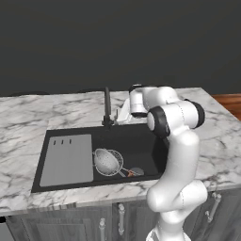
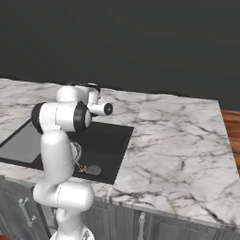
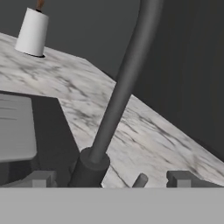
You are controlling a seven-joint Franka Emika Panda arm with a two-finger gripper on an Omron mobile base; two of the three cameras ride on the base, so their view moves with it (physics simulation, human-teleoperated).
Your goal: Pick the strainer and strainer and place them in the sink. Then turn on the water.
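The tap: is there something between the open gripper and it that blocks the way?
Nothing visible does. In the hand view the tap rises directly ahead of the gripper, its base between the two spread fingertips. The strainer already lies in the sink, off that path.

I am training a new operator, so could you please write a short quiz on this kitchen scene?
1. True or false: the strainer lies in the sink.
2. What is the gripper closest to: A the drainboard, B the tap, C the white cylinder?
3. Fill in: the gripper's jaws stand ___.

Key:
1. True; it lies in the basin beside the drainboard.
2. B; in the hand view the tap base sits between the fingertips, while the white cylinder stands far off.
3. Open, holding nothing.
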